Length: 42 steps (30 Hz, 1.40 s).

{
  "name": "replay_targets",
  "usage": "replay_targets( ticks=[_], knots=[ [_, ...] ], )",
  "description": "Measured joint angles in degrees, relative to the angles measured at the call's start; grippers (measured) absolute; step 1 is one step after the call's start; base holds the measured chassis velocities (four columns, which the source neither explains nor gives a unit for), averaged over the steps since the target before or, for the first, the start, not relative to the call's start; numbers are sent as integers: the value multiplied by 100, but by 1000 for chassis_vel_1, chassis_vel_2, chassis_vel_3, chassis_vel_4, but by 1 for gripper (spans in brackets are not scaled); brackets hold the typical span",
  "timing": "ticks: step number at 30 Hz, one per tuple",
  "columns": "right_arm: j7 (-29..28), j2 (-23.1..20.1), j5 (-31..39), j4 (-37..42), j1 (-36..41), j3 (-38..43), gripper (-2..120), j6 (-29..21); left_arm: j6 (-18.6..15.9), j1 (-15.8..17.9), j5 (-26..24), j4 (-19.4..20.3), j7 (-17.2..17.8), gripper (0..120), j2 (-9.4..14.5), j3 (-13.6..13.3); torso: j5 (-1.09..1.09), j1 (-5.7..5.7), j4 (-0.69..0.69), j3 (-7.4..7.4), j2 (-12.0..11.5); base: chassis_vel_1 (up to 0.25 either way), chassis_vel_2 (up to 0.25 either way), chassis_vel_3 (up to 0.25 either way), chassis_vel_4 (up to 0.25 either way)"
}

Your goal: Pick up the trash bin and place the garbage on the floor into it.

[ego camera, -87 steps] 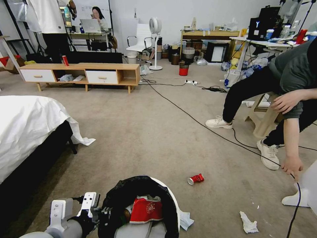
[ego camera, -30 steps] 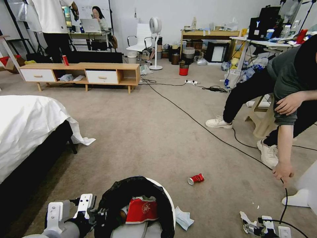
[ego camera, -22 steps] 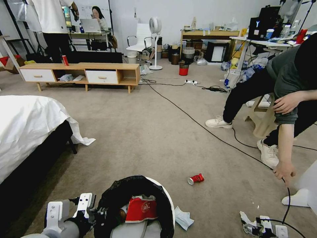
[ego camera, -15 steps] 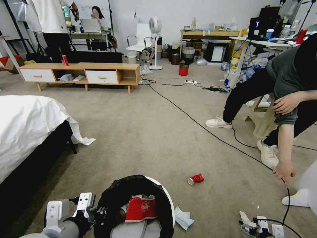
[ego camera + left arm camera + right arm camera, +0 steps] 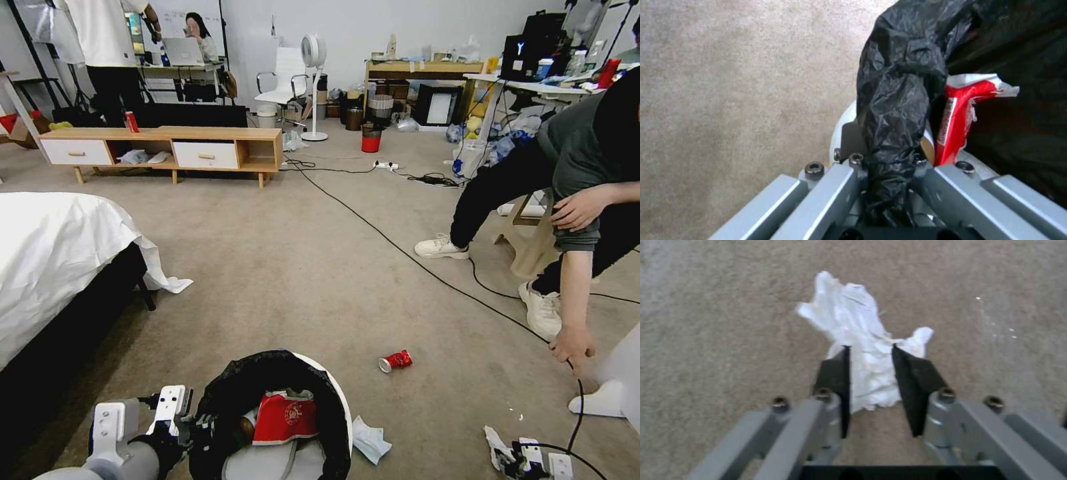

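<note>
Your left pincer [image 5: 193, 427] grips the trash bin [image 5: 337, 400] at its rim; your right pincer [image 5: 870, 353] straddles a tissue [image 5: 858, 336] on the floor [image 5: 300, 267].

Bottom centre of the head view: the bin holds a red packet [image 5: 285, 419], and the left pincer is clamped on the black bag [image 5: 893, 110] folded over the rim. At bottom right, the right pincer sits partly open around the crumpled white tissue, its fingers [image 5: 835, 373] either side without squeezing. A crushed red can [image 5: 395, 361] lies right of the bin, and another tissue [image 5: 368, 440] lies just beside it.

Beige carpet [image 5: 293, 267], white-sheeted bed [image 5: 53, 253], low wooden cabinet [image 5: 167, 150], perhaps desks behind.
</note>
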<state>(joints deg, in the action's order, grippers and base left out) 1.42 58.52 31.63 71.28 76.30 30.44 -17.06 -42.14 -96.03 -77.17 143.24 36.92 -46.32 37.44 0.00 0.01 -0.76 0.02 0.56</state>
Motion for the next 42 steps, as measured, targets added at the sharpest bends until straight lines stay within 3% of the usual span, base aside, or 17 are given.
replay_targets(
  ticks=[4,6,19,27,33,36,41,42],
  knots=[
    [0,-33,-2,-30,36,82,13,0,0,-3,-5,0,0,1,11,11,0,0,0,0,0,0,0,0,0],
    [2,-44,-12,-73,63,179,1,3,0,-16,-6,0,-2,1,16,12,0,0,0,0,0,0,0,0,0],
    [18,-72,-10,-88,72,315,0,0,0,-84,3,0,-2,1,12,20,0,0,0,0,0,0,0,0,0],
    [30,-180,114,407,327,436,0,-17,0,-108,12,0,-3,1,24,20,-1,0,0,0,0,0,0,0,0],
    [11,-173,147,644,451,497,19,-32,0,-108,30,0,-3,1,20,-13,0,0,0,0,0,0,0,0,0],
    [-6,-156,149,699,486,507,36,-36,0,-100,33,0,-2,1,23,-19,0,0,0,0,0,0,0,0,0],
    [-7,-152,105,655,476,496,48,-53,0,-99,38,0,0,1,20,-30,0,0,0,0,0,0,0,0,0],
    [-12,-151,88,607,448,478,57,-63,0,-95,38,0,1,1,20,-30,0,0,0,0,0,0,0,0,0]
  ],
)
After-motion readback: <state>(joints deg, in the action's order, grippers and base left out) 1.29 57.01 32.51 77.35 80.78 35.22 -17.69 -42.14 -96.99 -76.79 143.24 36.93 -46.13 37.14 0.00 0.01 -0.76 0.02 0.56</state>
